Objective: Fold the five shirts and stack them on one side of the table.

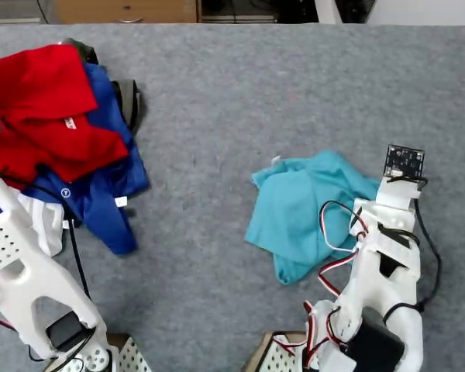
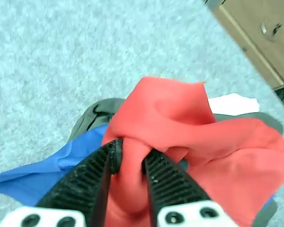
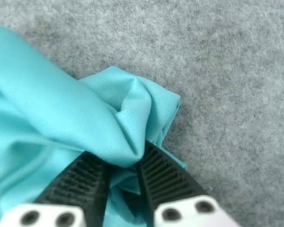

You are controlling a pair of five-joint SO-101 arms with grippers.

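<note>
The left pincer (image 2: 131, 155) is clamping a bunched fold of the red shirt (image 1: 43, 101) atop the far-left pile (image 1: 108, 186), the right pincer (image 3: 120, 160) is pinching the teal shirt (image 1: 302, 209) right of centre on the worktop (image 1: 217, 93), and both are looking soft and floppy, probably best gripped at hems.

White arms (image 1: 19, 267), red-black cables (image 1: 331, 269) (looped), ribbed black pincer pads (image 2: 87, 177)

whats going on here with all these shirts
On a grey table, the left gripper is shut on a fold of the red shirt, which lies on a blue shirt near a white shirt. The right gripper pinches the teal shirt, crumpled by itself. Nothing is folded or stacked yet.
</note>
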